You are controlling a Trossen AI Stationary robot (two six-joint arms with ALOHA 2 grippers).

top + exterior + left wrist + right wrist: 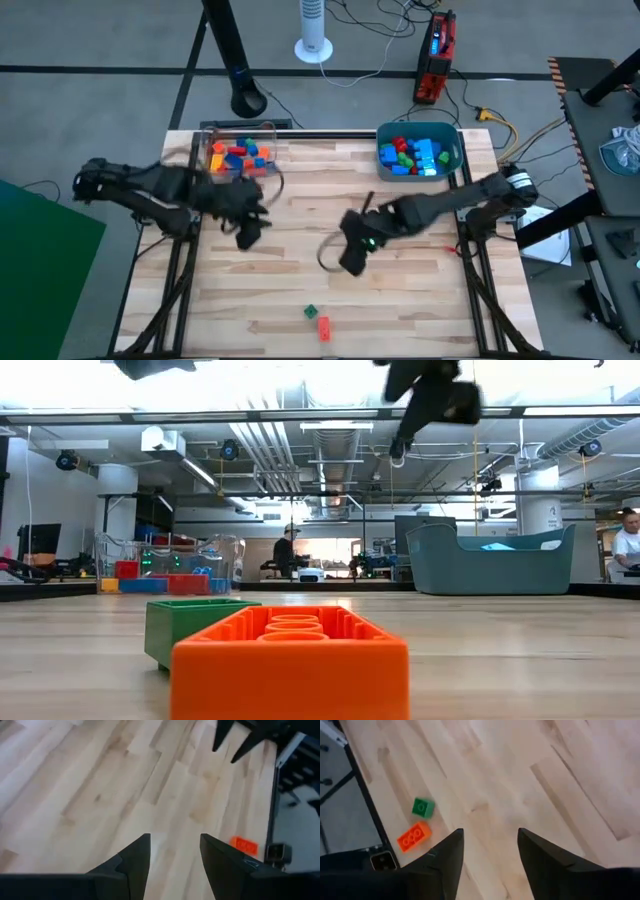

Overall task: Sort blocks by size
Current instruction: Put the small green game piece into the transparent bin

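Two blocks remain loose on the table [420,300] near its front edge: an orange block [324,327] and a small green block [311,313], lying just beside each other. The remaining blocks are already contained, one batch in the clear box [239,155] at the back left, the other in the teal tub [419,152] at the back right.

The right gripper [352,262] hangs above mid-table, fingers spread, holding nothing. Its wrist view shows both loose blocks ahead of it. The left gripper [247,235] hangs left of centre, also spread and empty.

Probable faults from this position:

- Double pick. The two blocks sit close together. A descent centred between them may trap both or knock one aside.
- Edge loss. Both blocks lie near the front edge. A glancing finger contact may push one off the table.
- Mis-sort. The green block appears smaller than the orange one, so each probably belongs in a different container.
- Arm conflict. Both grippers are near mid-table, so a simultaneous reach forward risks collision.
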